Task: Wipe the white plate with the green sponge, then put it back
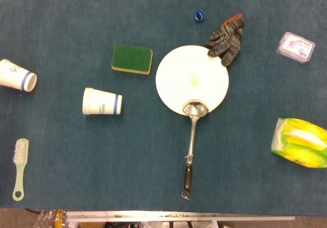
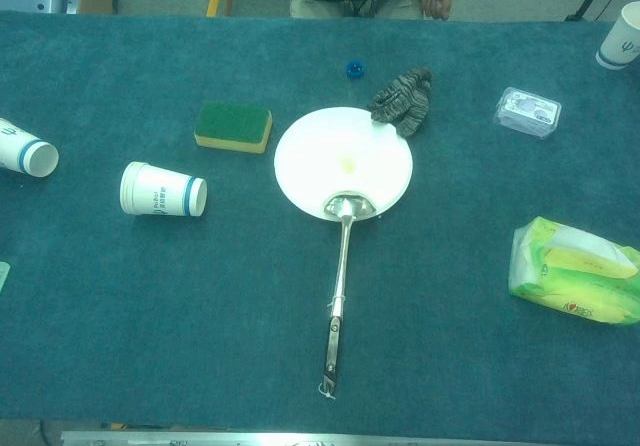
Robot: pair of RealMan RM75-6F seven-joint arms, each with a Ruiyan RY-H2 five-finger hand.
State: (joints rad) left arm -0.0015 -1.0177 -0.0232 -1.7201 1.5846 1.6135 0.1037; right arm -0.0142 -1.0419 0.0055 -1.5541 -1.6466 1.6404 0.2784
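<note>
The white plate lies flat near the table's middle, with a small yellowish smear at its centre. A metal ladle rests with its bowl on the plate's near rim and its handle pointing toward me. The green sponge, green on top with a yellow base, sits just left of the plate, apart from it. A grey glove overlaps the plate's far right rim. Neither hand shows in either view.
Two paper cups lie on their sides at the left. A small brush is near the front left edge. A green wipes pack, a clear box and a blue cap sit at the right and back.
</note>
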